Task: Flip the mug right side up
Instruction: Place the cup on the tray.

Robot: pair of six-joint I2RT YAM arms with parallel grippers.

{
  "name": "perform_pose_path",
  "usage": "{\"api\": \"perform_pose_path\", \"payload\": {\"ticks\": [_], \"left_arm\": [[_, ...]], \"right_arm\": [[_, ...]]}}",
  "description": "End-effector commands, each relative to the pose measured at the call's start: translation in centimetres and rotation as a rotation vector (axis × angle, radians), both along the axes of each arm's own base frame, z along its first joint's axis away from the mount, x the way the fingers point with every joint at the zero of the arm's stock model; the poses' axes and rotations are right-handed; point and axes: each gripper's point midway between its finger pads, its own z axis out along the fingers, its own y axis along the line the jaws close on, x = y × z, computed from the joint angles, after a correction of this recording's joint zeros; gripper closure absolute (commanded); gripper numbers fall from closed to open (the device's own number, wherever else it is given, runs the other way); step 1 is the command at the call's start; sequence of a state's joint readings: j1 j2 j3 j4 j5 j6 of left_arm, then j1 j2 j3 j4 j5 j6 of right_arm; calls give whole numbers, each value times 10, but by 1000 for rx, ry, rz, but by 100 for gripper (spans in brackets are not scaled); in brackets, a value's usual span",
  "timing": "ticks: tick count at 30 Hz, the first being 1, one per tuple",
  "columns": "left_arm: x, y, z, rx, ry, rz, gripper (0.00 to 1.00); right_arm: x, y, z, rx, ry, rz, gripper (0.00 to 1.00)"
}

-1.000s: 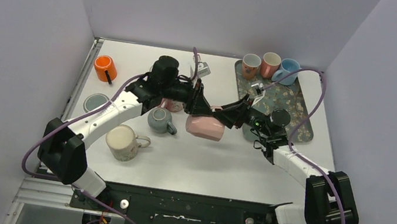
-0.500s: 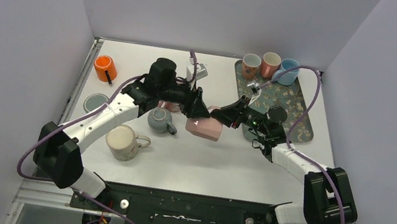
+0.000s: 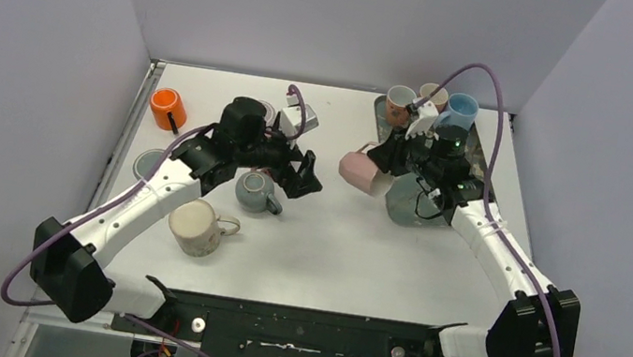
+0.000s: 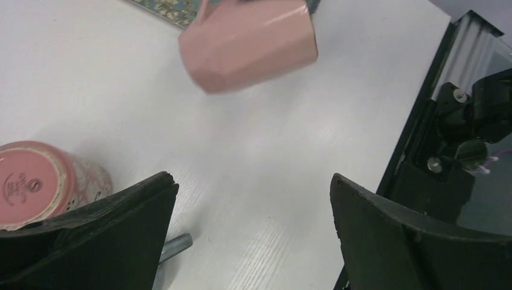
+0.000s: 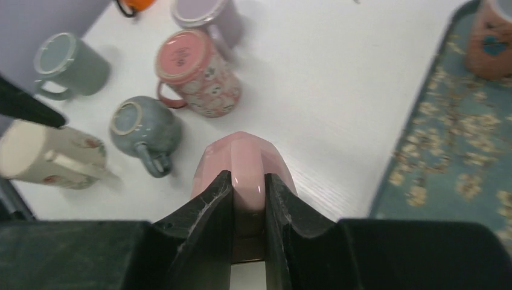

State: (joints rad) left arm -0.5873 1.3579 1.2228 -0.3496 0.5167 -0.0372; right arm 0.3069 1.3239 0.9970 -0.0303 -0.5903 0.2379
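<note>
The pink faceted mug (image 3: 359, 172) hangs tilted on its side above the table, just left of the tray. My right gripper (image 3: 385, 159) is shut on its handle. In the right wrist view the fingers (image 5: 249, 181) clamp the pink handle, with the mug body (image 5: 241, 154) beyond them. My left gripper (image 3: 303, 177) stands wide open and empty, left of the mug and apart from it. The left wrist view shows the mug (image 4: 247, 42) far ahead of the open gripper (image 4: 252, 181), with bare table between the fingers.
A patterned tray (image 3: 478, 184) at the back right holds three upright mugs (image 3: 400, 103). An upside-down pink floral mug (image 5: 196, 69), a grey-blue mug (image 3: 254, 190), a cream mug (image 3: 195, 227), an orange mug (image 3: 167, 109) and a grey-green mug (image 3: 152, 162) lie to the left.
The left gripper opened, let go of the pink mug and drew back left. The right gripper closed on the handle and carried the mug back and right toward the tray.
</note>
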Motion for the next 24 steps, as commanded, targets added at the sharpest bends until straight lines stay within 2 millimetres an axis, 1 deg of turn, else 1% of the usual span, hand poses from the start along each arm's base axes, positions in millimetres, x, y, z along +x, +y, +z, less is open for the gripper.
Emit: {"api": "perform_pose_path", "payload": {"ticks": [1, 4, 6, 10, 12, 13, 14, 17, 20, 21, 24], "left_arm": [[5, 26, 7, 57, -137, 95, 3], [5, 36, 3, 74, -179, 140, 3], [5, 40, 1, 79, -201, 166, 3], [3, 47, -12, 100, -207, 187, 3], [5, 53, -19, 136, -213, 210, 3], [7, 56, -21, 146, -216, 222, 3], [7, 56, -21, 150, -218, 224, 3], [5, 57, -24, 154, -223, 218, 3], [5, 58, -25, 163, -230, 224, 3], [5, 59, -25, 165, -232, 223, 3], [4, 59, -23, 163, -237, 224, 3]], "right_arm": [[33, -51, 12, -267, -23, -205, 100], [49, -83, 7, -408, 5, -326, 100], [58, -108, 3, -477, 46, -419, 100], [74, -159, -3, -608, 102, -557, 100], [82, -180, -8, -668, 142, -608, 100], [86, -188, -11, -697, 163, -624, 100], [90, -195, -10, -723, 179, -638, 100], [101, -209, -19, -811, 228, -651, 100], [111, -224, -29, -890, 278, -662, 100], [114, -229, -36, -917, 302, -665, 100], [126, -240, -40, -936, 329, -665, 100]]}}
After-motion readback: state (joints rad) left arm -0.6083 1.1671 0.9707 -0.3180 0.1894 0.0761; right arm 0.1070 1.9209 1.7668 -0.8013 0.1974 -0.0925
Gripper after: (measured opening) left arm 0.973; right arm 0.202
